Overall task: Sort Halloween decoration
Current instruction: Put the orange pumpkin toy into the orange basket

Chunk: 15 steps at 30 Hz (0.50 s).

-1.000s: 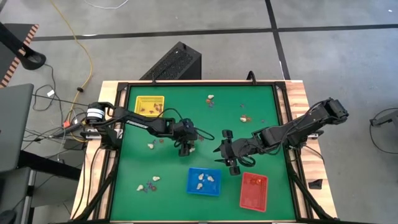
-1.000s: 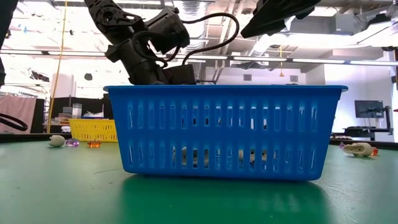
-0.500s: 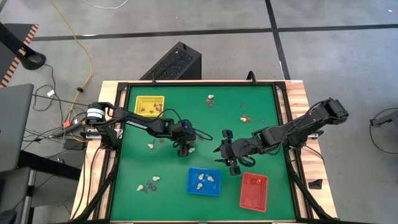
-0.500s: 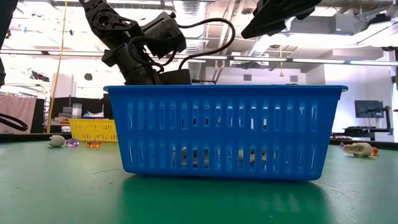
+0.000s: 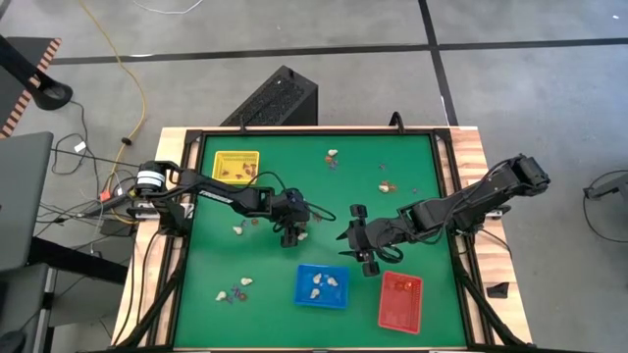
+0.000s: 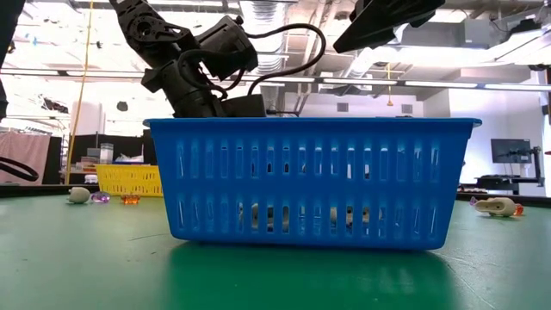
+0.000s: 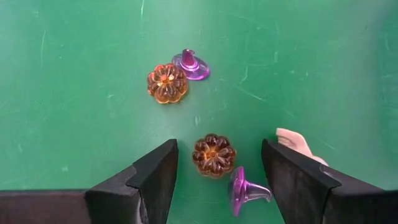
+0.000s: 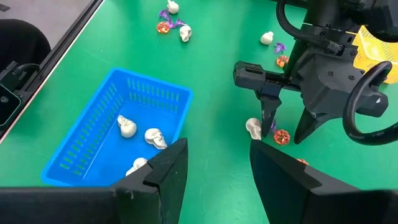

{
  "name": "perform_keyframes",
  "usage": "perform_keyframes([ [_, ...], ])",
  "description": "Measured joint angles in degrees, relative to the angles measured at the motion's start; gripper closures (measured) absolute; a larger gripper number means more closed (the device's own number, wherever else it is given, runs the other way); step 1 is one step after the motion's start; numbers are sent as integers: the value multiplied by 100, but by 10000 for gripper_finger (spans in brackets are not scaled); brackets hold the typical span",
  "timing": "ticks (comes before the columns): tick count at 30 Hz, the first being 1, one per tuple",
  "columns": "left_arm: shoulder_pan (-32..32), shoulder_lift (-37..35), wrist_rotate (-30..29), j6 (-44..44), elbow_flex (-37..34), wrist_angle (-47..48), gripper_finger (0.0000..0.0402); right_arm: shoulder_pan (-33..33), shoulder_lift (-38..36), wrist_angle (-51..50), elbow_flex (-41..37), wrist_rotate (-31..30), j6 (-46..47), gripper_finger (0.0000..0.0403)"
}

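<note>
Trinkets lie scattered across the green table [image 5: 412, 176] in the overhead frame, with the left gripper [image 7: 214, 163] poised over a small cluster near the picture's centre. Seen from that arm's wrist, its two dark fingers [image 7: 155, 171] stand apart with an orange pumpkin [image 7: 212, 155] on the mat between them, a purple witch hat [image 7: 245, 190] just beside it and a cream skull [image 7: 297, 144] at the edge of one finger. A second orange pumpkin [image 7: 167, 83] and a second purple witch hat [image 7: 191, 64] lie touching, farther out on the mat. The right gripper [image 5: 359, 239] sits just right of centre in the overhead frame, fingers spread and holding nothing, facing the left gripper. Below the two grippers, the blue tray [image 5: 322, 285] holds several cream skulls [image 8: 127, 127], which the right wrist camera shows on its floor. The red tray [image 5: 400, 300] lies at lower right, beside the blue one, and the yellow tray [image 5: 235, 165] sits at the table's upper left with dark pieces inside that are too small to name. More loose trinkets show at upper centre [image 5: 333, 155], upper right [image 5: 386, 185] and lower left [image 5: 234, 289] of the table. From table height the blue tray fills the middle of the frame, with a skull [image 6: 496, 206] at far right and small pieces [image 6: 79, 195] at far left
</note>
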<state>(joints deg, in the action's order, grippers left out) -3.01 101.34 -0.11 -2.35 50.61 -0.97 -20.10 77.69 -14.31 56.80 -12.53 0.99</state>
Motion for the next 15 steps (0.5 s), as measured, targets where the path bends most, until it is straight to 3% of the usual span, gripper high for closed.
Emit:
perform_keyframes([
  [6,56,198,34,2,18,-146,185,0,0,18,0,0,0,200],
  [15,81,518,45,52,26,-140,235,38,0,43,2,0,-16,200],
])
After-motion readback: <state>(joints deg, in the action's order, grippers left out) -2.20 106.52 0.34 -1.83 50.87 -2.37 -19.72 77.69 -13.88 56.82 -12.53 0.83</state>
